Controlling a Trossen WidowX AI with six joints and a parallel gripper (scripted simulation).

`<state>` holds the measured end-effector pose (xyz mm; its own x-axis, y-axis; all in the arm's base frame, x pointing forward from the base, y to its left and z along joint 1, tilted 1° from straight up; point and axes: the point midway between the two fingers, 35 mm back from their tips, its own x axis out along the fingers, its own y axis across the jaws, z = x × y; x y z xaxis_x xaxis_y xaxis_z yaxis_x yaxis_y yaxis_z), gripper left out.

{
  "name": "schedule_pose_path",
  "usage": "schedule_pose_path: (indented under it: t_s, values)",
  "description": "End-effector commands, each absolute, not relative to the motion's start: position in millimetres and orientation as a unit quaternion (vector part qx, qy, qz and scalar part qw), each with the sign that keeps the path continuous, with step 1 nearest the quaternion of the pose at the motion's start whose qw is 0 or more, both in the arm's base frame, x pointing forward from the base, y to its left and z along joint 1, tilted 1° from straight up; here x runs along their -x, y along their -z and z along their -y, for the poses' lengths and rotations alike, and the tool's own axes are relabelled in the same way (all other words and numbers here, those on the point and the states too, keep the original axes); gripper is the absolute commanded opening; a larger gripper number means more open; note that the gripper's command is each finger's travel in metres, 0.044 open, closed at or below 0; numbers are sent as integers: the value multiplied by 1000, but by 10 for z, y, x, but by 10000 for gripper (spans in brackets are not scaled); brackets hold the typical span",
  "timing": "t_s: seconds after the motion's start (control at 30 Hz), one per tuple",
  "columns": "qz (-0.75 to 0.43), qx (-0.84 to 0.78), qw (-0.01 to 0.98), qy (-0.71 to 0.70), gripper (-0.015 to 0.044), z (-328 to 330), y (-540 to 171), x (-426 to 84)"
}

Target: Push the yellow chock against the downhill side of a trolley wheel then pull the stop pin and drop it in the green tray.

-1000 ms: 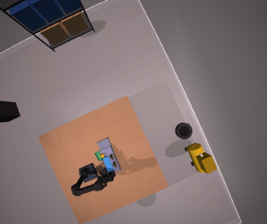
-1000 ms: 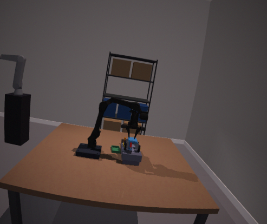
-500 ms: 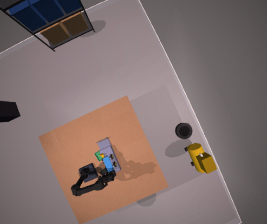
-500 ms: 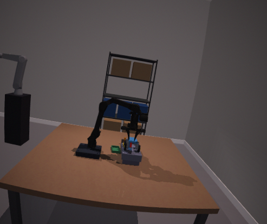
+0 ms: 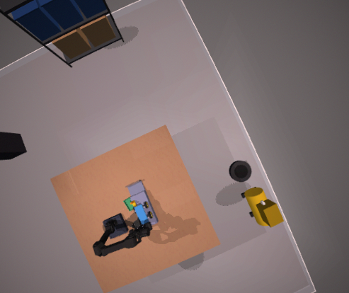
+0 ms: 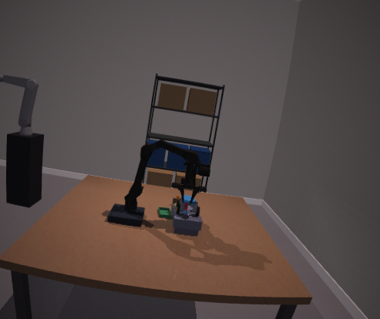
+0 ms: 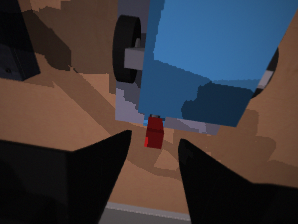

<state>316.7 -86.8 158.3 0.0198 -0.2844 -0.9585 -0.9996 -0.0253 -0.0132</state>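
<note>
Hovering at the trolley's (image 5: 141, 214) (image 6: 188, 199) (image 7: 210, 55) uphill end, my gripper (image 5: 139, 225) (image 6: 187, 201) (image 7: 155, 139) is parted and grasps nothing; the wrist view shows the pin's (image 6: 186, 206) (image 7: 154, 132) red head protruding there. The top view adds what the wrist view lacks: the chock (image 5: 133, 204) (image 6: 177, 198) near the trolley's downhill end and the tray (image 5: 128, 204) (image 6: 164, 212) beyond it. Beneath the trolley are the ramp (image 5: 139, 196) (image 6: 187, 224) (image 7: 131, 107) and wooden table (image 5: 170, 159) (image 6: 92, 246) (image 7: 30, 110); behind, grey walls and a shelf (image 5: 97, 52) (image 6: 189, 82).

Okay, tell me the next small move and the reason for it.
Probably ease the gripper down around the stop pin's red head, then close: the fingers stand open on either side of it, and the wrist view shows a gap between each fingertip and the head.
</note>
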Motion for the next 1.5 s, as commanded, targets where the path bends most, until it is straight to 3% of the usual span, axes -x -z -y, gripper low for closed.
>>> schedule_pose_path:
  t_s: [0.0, 0.87, 1.03, 1.33, 1.47]
  values:
    - [-558, 578, 418, -425, 190, 887, -1532, -3163]
    - [-558, 578, 417, -425, 190, 991, -1200, -3166]
    - [-557, 577, 421, -424, 59, 977, -1233, -3173]
    - [-557, 577, 420, -424, 0, 976, -1235, -3173]
    - [-558, 577, 419, -424, 0, 973, -1258, -3171]
